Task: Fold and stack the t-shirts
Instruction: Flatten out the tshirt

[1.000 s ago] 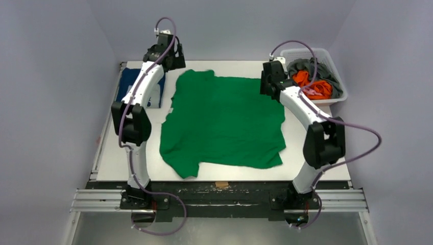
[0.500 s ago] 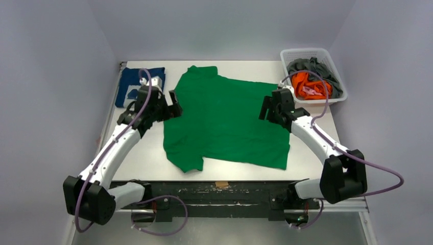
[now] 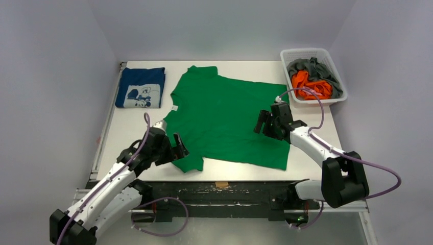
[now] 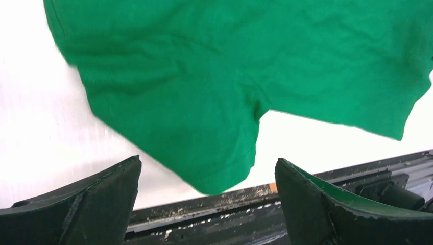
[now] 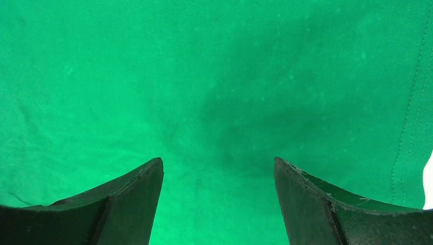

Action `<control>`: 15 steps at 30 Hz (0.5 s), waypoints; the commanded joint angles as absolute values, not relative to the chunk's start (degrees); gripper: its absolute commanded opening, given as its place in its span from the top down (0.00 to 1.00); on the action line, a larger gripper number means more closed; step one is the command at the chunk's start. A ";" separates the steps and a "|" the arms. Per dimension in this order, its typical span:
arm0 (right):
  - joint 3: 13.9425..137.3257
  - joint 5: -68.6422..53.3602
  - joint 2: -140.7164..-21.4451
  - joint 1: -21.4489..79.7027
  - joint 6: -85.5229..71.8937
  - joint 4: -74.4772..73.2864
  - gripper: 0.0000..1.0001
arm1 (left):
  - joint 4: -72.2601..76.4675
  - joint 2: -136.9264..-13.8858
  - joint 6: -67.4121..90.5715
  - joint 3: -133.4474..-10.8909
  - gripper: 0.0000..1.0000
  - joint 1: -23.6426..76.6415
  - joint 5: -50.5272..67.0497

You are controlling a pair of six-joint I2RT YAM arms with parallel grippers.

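Both gape wide and empty: left gripper (image 3: pixel 179 148) beside the green t-shirt (image 3: pixel 224 120), at its near sleeve; right gripper (image 3: pixel 263 122) over its right side.

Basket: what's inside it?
Crumpled grey cloth and orange cloth fill the basket. Anything beneath them is covered, so how many pieces there are is unclear.

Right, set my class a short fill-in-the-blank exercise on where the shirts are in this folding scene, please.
1. The t-shirt spread flat mid-table is ____.
2. The folded navy t-shirt lies at the far ____ corner of the table.
3. The white basket holds orange cloth and ____ cloth.

Missing words: green; left; grey
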State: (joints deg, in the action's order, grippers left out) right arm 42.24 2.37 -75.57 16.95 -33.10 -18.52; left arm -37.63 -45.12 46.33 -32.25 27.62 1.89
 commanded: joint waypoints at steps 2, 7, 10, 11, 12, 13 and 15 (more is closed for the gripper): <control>41.80 0.93 -74.55 17.29 -34.50 -15.19 0.23 | -38.49 -41.13 55.77 -24.71 0.07 30.01 2.03; 41.58 1.68 -75.26 17.31 -34.63 -15.22 0.23 | -30.11 -50.33 57.32 -25.40 0.32 30.38 0.20; 41.65 2.88 -75.29 17.31 -34.63 -15.71 0.23 | -28.97 -58.32 55.72 -29.56 0.46 30.52 -5.00; 41.64 3.19 -75.27 17.30 -34.62 -15.87 0.23 | -29.49 -61.15 55.14 -31.18 0.53 30.50 -6.63; 41.51 3.39 -75.16 17.31 -34.55 -15.93 0.23 | -30.54 -64.17 54.47 -33.23 0.68 30.52 -7.65; 41.57 4.12 -75.07 17.30 -34.47 -16.16 0.23 | -32.00 -66.52 53.06 -35.39 0.87 30.54 -8.20; 42.08 6.54 -75.18 17.31 -34.34 -17.53 0.24 | -37.97 -69.31 52.39 -39.50 1.00 31.02 -10.35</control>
State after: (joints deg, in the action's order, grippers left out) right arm 41.74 2.46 -75.53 16.99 -33.87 -17.15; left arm -33.71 -64.90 54.39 -31.81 30.22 -4.19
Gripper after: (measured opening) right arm 0.768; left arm 0.067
